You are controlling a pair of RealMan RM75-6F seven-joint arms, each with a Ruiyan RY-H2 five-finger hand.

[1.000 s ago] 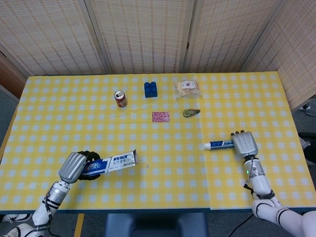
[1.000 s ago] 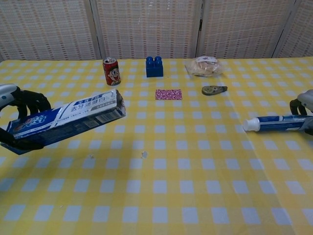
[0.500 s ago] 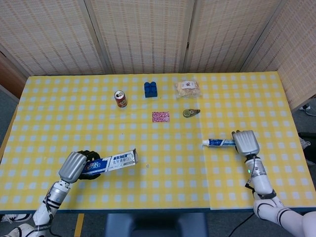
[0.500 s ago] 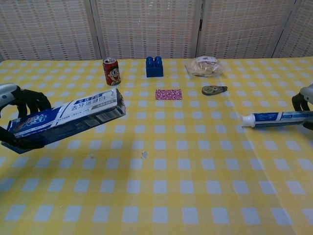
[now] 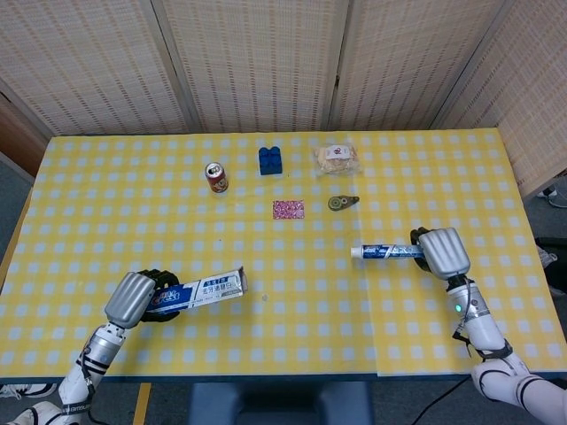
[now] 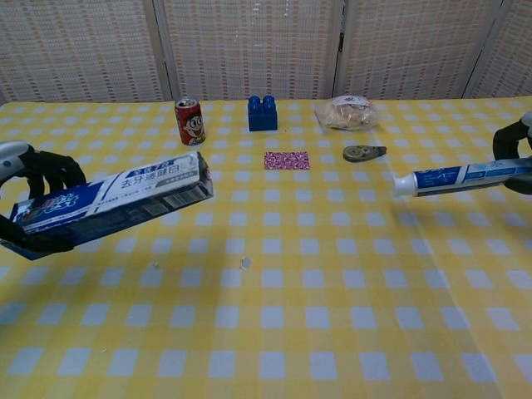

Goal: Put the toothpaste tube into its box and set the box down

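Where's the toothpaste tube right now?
The toothpaste tube is held by the right hand over the table's right side, cap pointing left toward the box in the left hand.

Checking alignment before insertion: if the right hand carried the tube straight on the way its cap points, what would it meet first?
Probably the open end of the toothpaste box in the left hand. The toothpaste tube, in the right hand, points across bare tablecloth; whether it would enter or pass above the box is unclear.
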